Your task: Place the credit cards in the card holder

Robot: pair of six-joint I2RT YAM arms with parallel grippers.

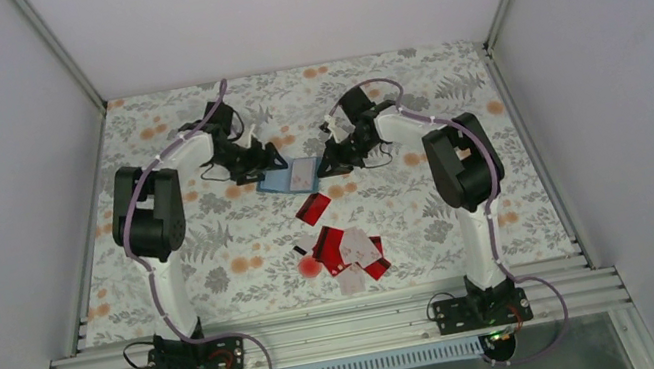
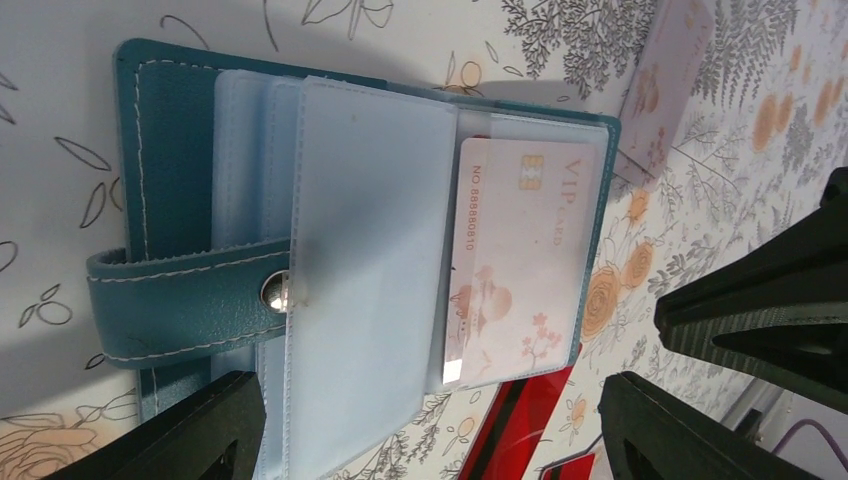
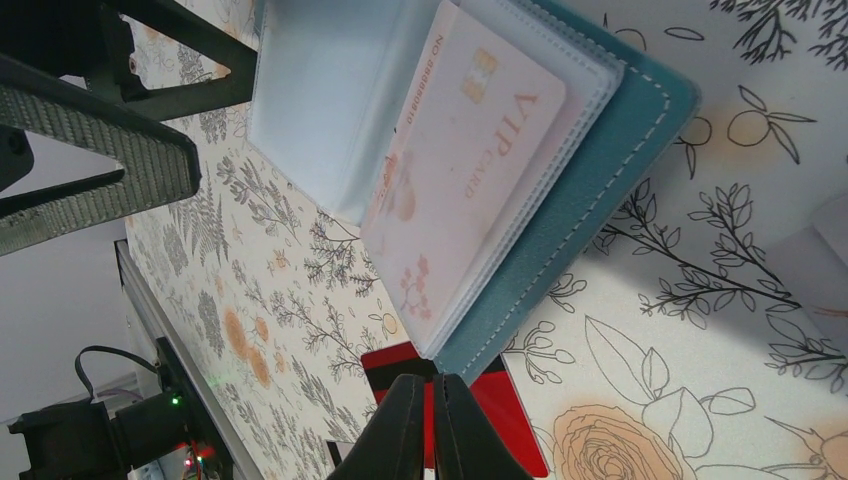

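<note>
The teal card holder (image 1: 280, 181) lies open on the flowered table between both arms. A pale pink VIP card (image 2: 520, 270) sits inside one of its clear sleeves (image 2: 370, 260). My left gripper (image 2: 430, 440) stands open at the holder's edge, one finger on each side of the loose sleeve, gripping nothing. My right gripper (image 3: 432, 385) is shut on the holder's (image 3: 600, 190) near corner, above a red card (image 3: 515, 420) lying flat there. Another pale card (image 2: 665, 90) lies beyond the holder. More red and white credit cards (image 1: 352, 251) are piled nearer the arm bases.
A single red card (image 1: 314, 208) lies between the holder and the pile. A round red blob (image 1: 308, 267) and a tiny black piece (image 1: 299, 249) sit left of the pile. White walls enclose the table on three sides.
</note>
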